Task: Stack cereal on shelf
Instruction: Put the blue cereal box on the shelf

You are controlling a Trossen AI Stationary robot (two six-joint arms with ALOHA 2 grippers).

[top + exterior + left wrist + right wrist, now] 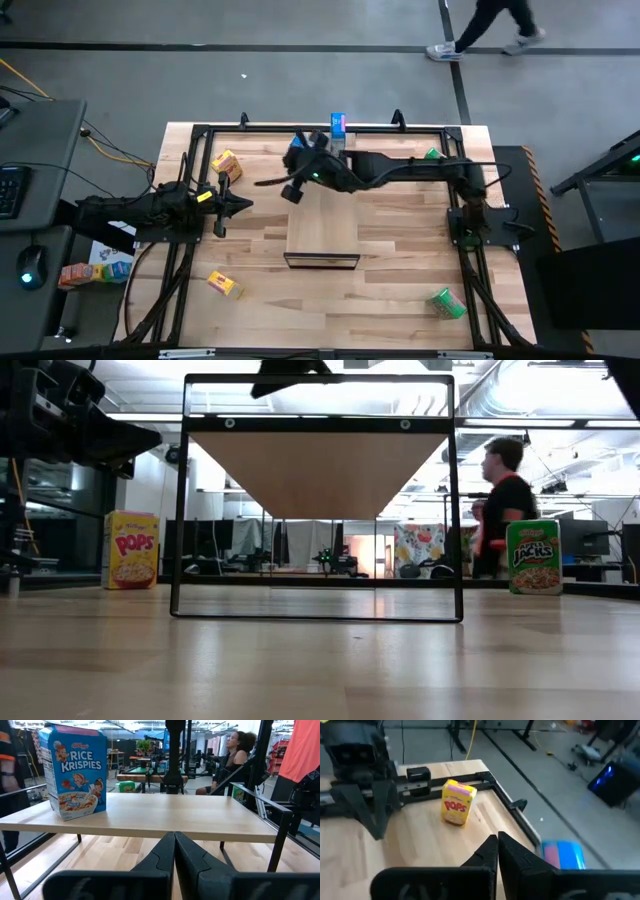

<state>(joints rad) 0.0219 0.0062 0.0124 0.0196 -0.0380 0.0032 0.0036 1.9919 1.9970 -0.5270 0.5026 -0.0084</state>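
High view, near edge of the striped wooden bench (pixel 400 300): a small yellow cereal box (pixel 224 285) and a green one (pixel 446 303) lie loose. The left tool (pixel 235 205), pinched shut and empty, waits beside the pale wooden shelf board (pixel 322 225); it should spread its fingers before coming down on any box. Farther back, the right tool (pixel 293 188), also shut and empty, hangs over the shelf's far part. One blue Rice Krispies box (pixel 74 770) stands upright on the shelf's far corner; another yellow box (pixel 226 164) sits beyond the left arm.
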